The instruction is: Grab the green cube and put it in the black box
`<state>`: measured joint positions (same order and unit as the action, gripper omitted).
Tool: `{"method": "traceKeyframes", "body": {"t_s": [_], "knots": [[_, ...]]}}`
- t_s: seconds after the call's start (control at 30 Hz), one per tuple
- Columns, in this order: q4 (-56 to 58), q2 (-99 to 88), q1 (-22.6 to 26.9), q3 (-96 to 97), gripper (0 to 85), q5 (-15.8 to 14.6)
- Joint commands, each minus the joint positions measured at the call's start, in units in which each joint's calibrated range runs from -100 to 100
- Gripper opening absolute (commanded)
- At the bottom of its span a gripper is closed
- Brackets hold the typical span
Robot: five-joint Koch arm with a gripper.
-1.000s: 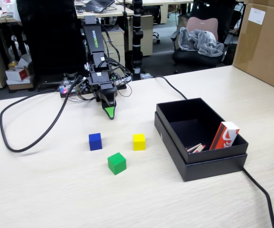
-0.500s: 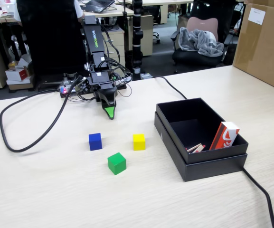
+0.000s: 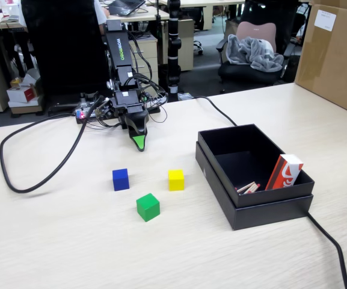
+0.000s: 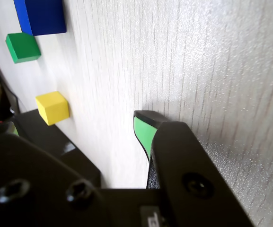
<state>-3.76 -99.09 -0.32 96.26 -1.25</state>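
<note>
Hand (image 3: 139,144) low at the bench (image 3: 53,241) rear, only one green tip showing, spread or pressed together unclear, green cube (image 3: 148,206) nearer the camera, left of black box (image 3: 254,208), apart from both.

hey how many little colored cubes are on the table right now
3: the blue cube at left in the fixed view, the yellow cube right of it, the green cube nearest the camera.

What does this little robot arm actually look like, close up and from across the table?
In the fixed view it is a slim black arm built from boxy segments, with green lettering on its upper link and a tangle of thin black wires around its joints. A thick black cable loops across the table from its base. The gripper narrows to a bright green tip; the wrist view shows black plastic with recessed screws.
</note>
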Motion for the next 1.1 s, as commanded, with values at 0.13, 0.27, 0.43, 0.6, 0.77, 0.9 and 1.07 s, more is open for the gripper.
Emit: {"method": "traceKeyframes", "body": {"t_s": [0.13,0.27,0.43,0.6,0.77,0.9,1.07], "knots": [[1.6,-0.1,0.0,0.9,47.6,0.0],[1.6,0.0,0.0,0.5,47.6,0.0],[7.7,0.0,-0.1,-5.0,47.6,0.4],[19.2,0.2,0.0,-16.9,47.6,0.3],[35.2,3.3,0.4,-32.6,47.5,0.1],[44.4,11.3,0.4,-46.0,47.6,1.4],[52.3,27.1,-0.6,-68.0,47.6,1.6]]}}
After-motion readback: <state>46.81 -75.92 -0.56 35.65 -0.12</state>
